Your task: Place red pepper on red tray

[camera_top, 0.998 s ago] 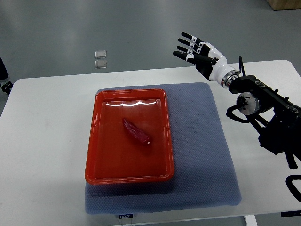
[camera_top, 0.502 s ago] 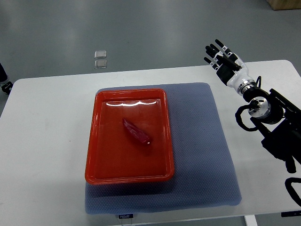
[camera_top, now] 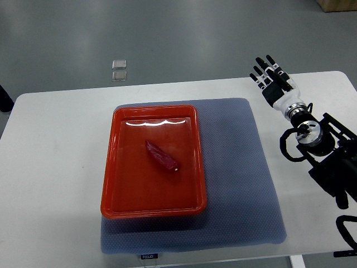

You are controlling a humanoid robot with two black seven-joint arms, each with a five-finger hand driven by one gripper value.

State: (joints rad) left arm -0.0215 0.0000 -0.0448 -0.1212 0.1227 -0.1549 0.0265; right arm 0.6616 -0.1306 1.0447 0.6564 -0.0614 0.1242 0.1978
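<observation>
White table [camera_top: 56, 167] with rounded corners fills lower frame. Grey textured mat [camera_top: 240, 184] lies on it, centre-right. Beyond far edge, smooth grey floor [camera_top: 167, 33], soft glare patches. Two small pale square plates [camera_top: 119, 70] set in floor, one just behind other. Brown box corner [camera_top: 339, 5] top right.

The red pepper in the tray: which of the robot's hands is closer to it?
Right. The right hand hovers open past the mat's far right corner, well away from the red pepper. The left hand is out of view.
</observation>
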